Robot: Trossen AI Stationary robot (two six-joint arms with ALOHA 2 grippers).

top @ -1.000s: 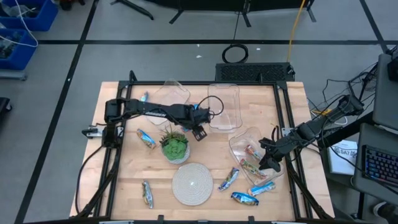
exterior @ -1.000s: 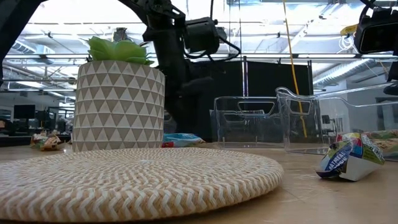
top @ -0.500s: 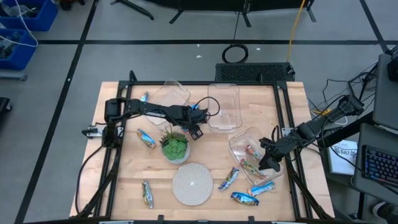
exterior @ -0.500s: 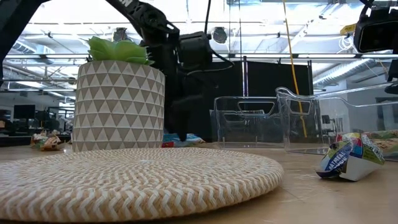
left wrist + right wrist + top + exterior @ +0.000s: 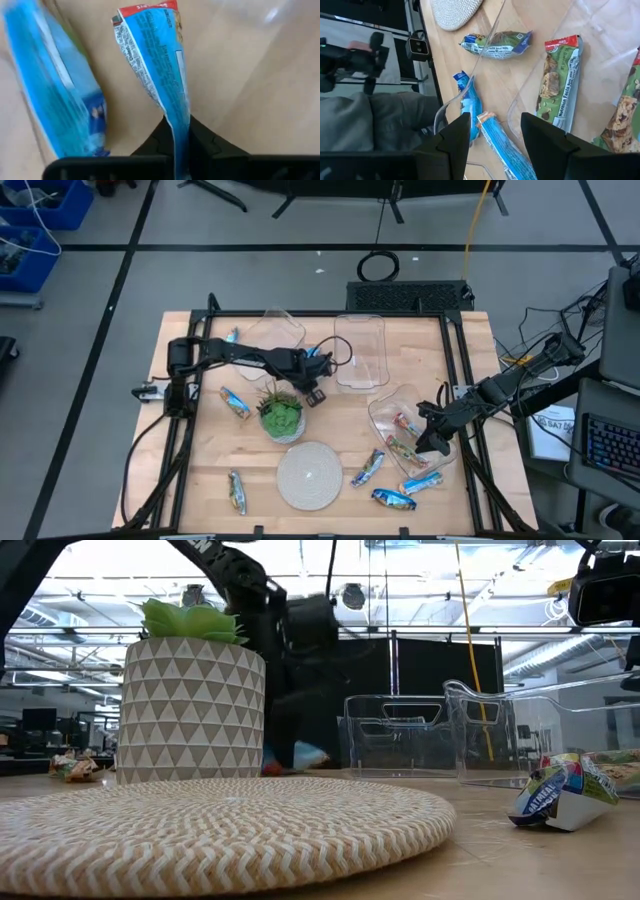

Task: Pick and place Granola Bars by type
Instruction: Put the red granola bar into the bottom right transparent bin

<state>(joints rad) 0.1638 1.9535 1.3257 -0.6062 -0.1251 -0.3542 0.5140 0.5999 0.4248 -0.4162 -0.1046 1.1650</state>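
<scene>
Behind the potted plant (image 5: 281, 416), my left gripper (image 5: 309, 391) is shut on a bright blue granola bar (image 5: 155, 55). A second blue bar (image 5: 60, 90) lies close beside it on the wood. My right gripper (image 5: 433, 444) hangs open over the right-hand clear bin (image 5: 382, 412), which holds multicoloured bars (image 5: 404, 423); nothing is between its fingers (image 5: 451, 137). More bars lie loose on the table: one left of the plant (image 5: 236, 403), one at the near left (image 5: 236, 492), several near the bin (image 5: 367, 468). My left gripper pinches the blue bar's flat crimped end (image 5: 178, 131) between its two fingers. The fingers come from above, slanting down, in line with the bar's length. The bar stretches away from them to its red-edged far end (image 5: 149, 7). Whether it is clear of the table I cannot tell.
A round woven mat (image 5: 310, 475) lies at the near middle. Two more clear bins (image 5: 283, 330) (image 5: 360, 350) stand at the far edge. The plant pot (image 5: 190, 710) stands right beside my left gripper. In the right wrist view a person sits beyond the table's edge (image 5: 380, 115).
My left gripper has come down behind the plant and drifted slightly toward the table's left edge. It has taken hold of the blue bar's end. In the low view that bar now sits a little higher than before.
</scene>
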